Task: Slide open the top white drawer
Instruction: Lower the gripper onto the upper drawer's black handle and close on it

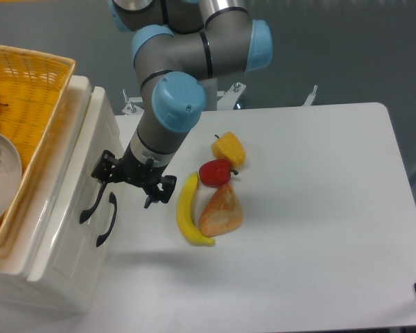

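Closing in: you have the gripper just right of the top white drawer.
Fingers: spread apart, holding nothing.
Handle: curved, black, long axis running top to bottom on the drawer front, left of your fingertips.
Drawer: shut, at the table's left edge.
Judgement: hook the handle, then pull rightward.

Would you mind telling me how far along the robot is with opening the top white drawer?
Done: the gripper has reached the cabinet front, with one finger at the upper end of the top white drawer's black handle. In hand: getting hold of that handle; it is not gripped yet. Left: the pull itself, since the drawer front sits flush with the cabinet, showing no gap.
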Robot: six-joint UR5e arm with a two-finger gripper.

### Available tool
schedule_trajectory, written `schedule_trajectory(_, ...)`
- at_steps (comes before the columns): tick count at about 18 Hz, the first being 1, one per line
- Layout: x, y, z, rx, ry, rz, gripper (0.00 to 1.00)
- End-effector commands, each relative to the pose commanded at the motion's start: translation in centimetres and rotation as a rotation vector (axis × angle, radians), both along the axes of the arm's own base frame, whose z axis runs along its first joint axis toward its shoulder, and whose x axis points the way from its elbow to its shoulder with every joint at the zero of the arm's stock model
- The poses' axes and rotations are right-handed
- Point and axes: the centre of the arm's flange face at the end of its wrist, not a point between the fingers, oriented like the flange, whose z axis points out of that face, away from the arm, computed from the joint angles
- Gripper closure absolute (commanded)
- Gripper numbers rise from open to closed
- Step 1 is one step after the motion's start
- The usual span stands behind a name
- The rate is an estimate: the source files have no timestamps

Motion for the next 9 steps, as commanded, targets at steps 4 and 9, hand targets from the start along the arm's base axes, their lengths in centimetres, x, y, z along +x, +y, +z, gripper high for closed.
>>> schedule_trajectory(4,0.3,0.1,-0.2,-0.004,-0.003,-0.003,0.05)
schedule_trajectory(9,1.2,0.6,-0.5,-0.011,-0.007,-0.013,0.05)
